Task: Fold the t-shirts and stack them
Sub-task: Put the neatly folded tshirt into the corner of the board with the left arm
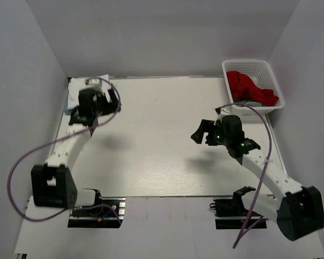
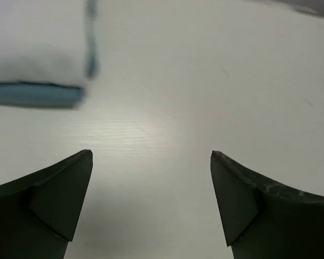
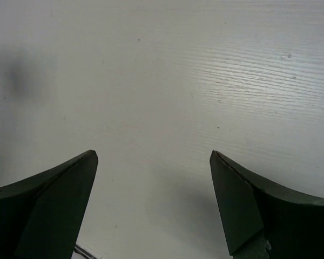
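- Shirts: white t-shirt [image 2: 32,43] lies on light blue t-shirt [image 2: 32,94] at the far-left corner of the table [image 1: 162,162].
- Left gripper [image 2: 151,156]: jaws wide apart, empty, near the stack.
- Right gripper [image 3: 154,156]: jaws wide apart, empty, above the tabletop.

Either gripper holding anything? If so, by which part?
Nothing held: left gripper and right gripper both show open, empty jaws.

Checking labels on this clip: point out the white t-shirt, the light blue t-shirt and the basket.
white t-shirt [image 2: 32,43], left wrist view, on its folded top face.
light blue t-shirt [image 2: 32,94], left wrist view, on its visible folded edge.
basket [image 1: 245,62], top external view, on its far rim.
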You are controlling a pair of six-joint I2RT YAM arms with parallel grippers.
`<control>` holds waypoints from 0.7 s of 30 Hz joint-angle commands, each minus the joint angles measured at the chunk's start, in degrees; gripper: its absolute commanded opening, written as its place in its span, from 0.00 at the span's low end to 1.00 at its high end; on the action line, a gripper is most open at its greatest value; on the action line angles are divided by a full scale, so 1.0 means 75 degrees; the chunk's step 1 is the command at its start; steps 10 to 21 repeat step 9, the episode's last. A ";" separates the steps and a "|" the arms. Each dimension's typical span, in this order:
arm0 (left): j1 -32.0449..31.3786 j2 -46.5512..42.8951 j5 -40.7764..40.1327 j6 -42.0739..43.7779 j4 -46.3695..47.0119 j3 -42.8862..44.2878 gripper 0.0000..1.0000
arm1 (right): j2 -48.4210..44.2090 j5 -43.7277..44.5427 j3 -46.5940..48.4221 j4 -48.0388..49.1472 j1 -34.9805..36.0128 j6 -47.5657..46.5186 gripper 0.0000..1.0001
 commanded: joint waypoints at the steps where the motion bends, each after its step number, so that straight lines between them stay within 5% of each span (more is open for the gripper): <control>1: -0.0366 -0.1465 0.2705 -0.0600 0.2139 -0.2046 1.00 | -0.0870 0.0694 -0.0393 0.0126 -0.0015 0.0029 0.90; 6: -0.0706 -0.3224 0.3276 -0.1068 0.2809 -0.4193 1.00 | -0.2100 0.0872 -0.1026 0.0078 -0.0003 -0.0100 0.90; 9: -0.0707 -0.4069 0.3123 -0.1069 0.2413 -0.4394 1.00 | -0.2313 0.0813 -0.1214 0.0031 -0.0003 -0.0019 0.90; 21: -0.0707 -0.4069 0.3123 -0.1069 0.2413 -0.4394 1.00 | -0.2313 0.0813 -0.1214 0.0031 -0.0003 -0.0019 0.90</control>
